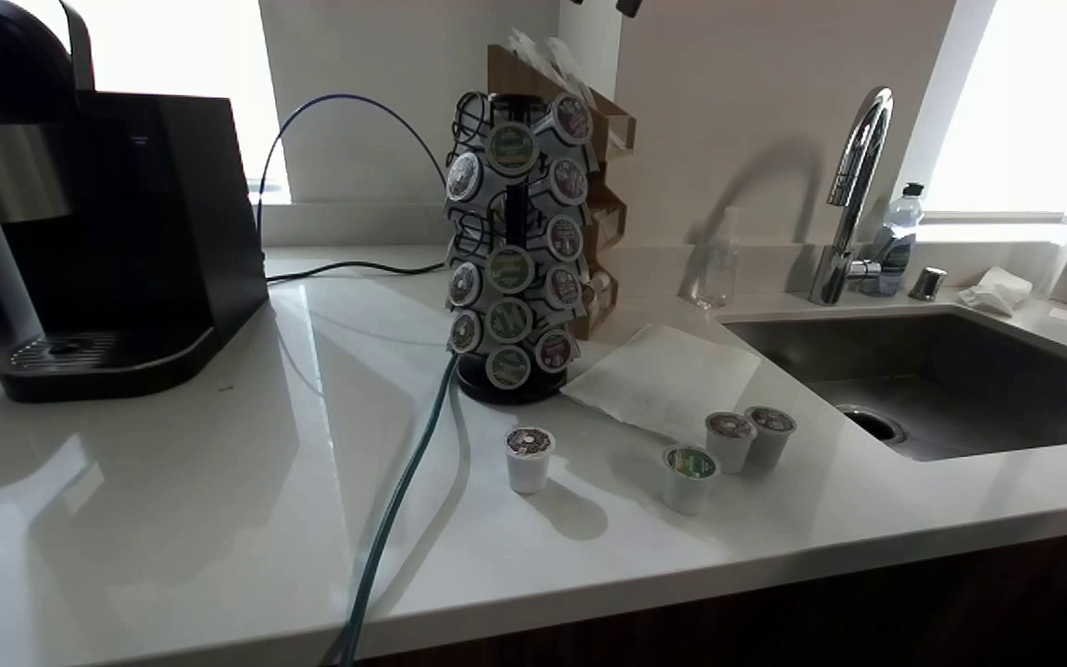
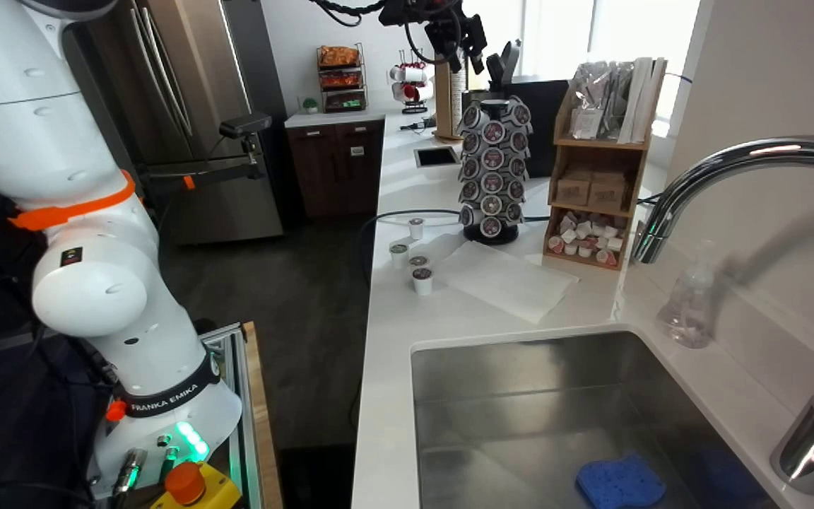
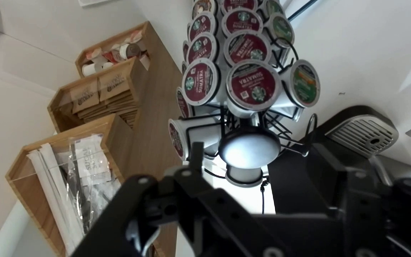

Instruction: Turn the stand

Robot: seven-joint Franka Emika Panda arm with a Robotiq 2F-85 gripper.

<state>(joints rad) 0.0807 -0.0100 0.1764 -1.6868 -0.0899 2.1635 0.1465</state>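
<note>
The stand [image 1: 517, 218] is a tall dark wire tower with columns of coffee pods on a round black base. It stands upright on the counter in both exterior views [image 2: 493, 170]. The wrist view looks down on its round top knob [image 3: 251, 147] and the pods around it, several with red Sumatra lids. My gripper [image 3: 259, 157] is open, its fingers apart on either side of the knob in the wrist view. In an exterior view the gripper [image 2: 468, 62] is above the stand, apart from it. Only its fingertips [image 1: 603, 5] show at the top edge in an exterior view.
A wooden organizer [image 2: 598, 170] with packets stands close beside the stand. A black coffee machine [image 1: 144, 222] is on its other side. Several loose pods [image 1: 529, 459] and a paper towel [image 1: 672, 375] lie in front. A sink [image 1: 941, 371] with a tall faucet [image 1: 853, 195] is nearby. A cable [image 1: 404, 500] crosses the counter.
</note>
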